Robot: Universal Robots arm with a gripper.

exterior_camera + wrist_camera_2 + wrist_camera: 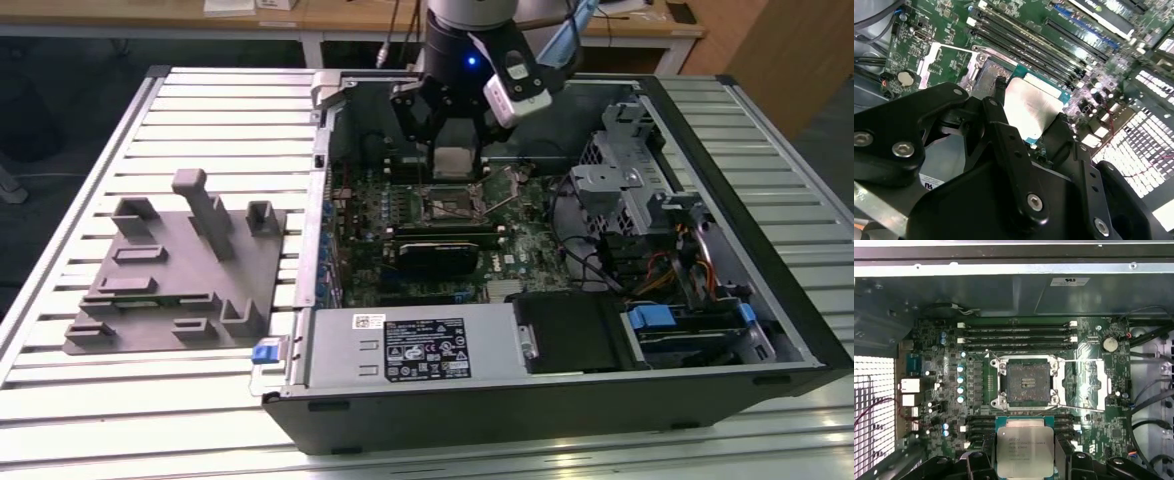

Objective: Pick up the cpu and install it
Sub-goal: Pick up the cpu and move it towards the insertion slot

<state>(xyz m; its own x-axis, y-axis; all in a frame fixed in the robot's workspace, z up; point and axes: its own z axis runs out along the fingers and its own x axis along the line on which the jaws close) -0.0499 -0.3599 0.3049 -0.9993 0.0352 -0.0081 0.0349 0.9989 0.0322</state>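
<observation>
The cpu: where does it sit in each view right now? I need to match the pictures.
Exterior view: the cpu is held in the hand inside the open case, close over the socket.
First wrist view: the cpu sits between the black fingers, beside the open socket.
Second wrist view: the cpu is clamped between the fingers, in front of the socket.
Shared landmark: the socket's metal frame.

Pale grey bench (160, 120) of long metal slats. Past its far edge, a long wooden desk (347, 18) with white legs (310, 48) and some white things (230, 6) on top. Dark floor (94, 60) beyond the far corner on the exterior view's left. Brown wooden panel (787, 55) beyond the other far corner.
</observation>
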